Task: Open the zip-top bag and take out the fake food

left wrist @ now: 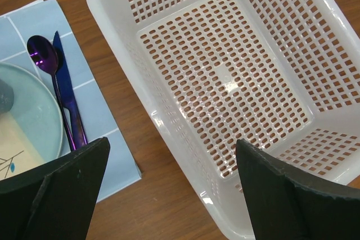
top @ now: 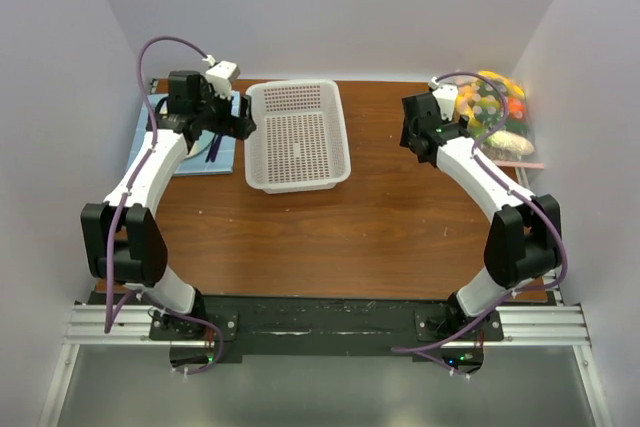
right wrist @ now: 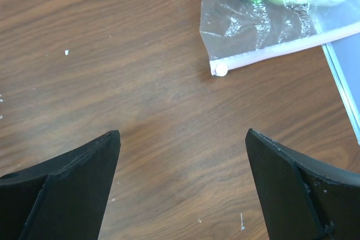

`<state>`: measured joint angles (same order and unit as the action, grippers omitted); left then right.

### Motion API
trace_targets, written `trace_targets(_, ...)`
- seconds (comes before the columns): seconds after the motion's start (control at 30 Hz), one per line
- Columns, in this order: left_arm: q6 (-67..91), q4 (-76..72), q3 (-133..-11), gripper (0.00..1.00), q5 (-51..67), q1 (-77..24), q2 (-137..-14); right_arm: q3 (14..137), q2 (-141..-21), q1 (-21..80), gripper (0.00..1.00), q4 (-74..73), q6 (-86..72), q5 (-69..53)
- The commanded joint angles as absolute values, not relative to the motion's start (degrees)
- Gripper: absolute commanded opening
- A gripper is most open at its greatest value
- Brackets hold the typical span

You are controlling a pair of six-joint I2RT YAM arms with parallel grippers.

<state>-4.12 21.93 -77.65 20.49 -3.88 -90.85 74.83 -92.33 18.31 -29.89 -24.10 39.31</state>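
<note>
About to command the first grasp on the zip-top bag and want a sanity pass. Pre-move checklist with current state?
1. Right hand open and empty: ok, jaws wide over bare table.
2. Left hand open and empty: ok.
3. Zip-top bag in right wrist view: ok, its zipper strip faces the hand.
4. Zipper sealed or open: cannot tell.
5. Fake food inside the bag: ok.
6. Left hand close enough to help: not ok, it hangs over the white basket, across the table from the bag.
</note>
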Motion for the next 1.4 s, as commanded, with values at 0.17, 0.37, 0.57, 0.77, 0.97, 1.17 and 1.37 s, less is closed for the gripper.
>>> trace_targets(0.17, -5.3, 18.8, -77.8, 1.0, 16.3, -7.0, -93.9, 76.3, -94.4, 17.5, 0.99, -29.5, -24.8, 49.9)
trace_targets(0.37, -5.3, 16.7, -76.3, 1.0, 15.7, -7.3, -96.0, 77.0, -100.0, 17.1, 0.98, -32.4, -29.7, 59.2)
trace_targets(0.57, -5.5, 15.2, -77.3, 1.0, 14.6, -7.4, -99.0, 74.4, -103.1, 17.2, 0.96, -24.0, -27.8, 60.9)
trace_targets(0.77, -7.0, 14.1, -77.2, 1.0, 12.8, -7.5, -100.8, 75.8, -108.4, 17.1, 0.95, -23.1, -28.0, 63.5)
trace_targets(0.97, -7.5, 12.7, -77.4, 1.0, 12.3, -8.3, -102.9, 76.6, -112.8, 15.7, 0.93, -20.7, -27.2, 68.7)
trace_targets(1.17, -8.7, 11.4, -77.8, 1.0, 10.3, -9.7, -104.8, 81.0, -115.6, 13.3, 0.88, -19.2, -24.1, 67.9)
trace_targets(1.37, -10.4, 9.9, -77.2, 1.0, 8.4, -9.7, -106.2, 87.1, -121.3, 12.8, 0.86, -23.6, -24.5, 65.8)
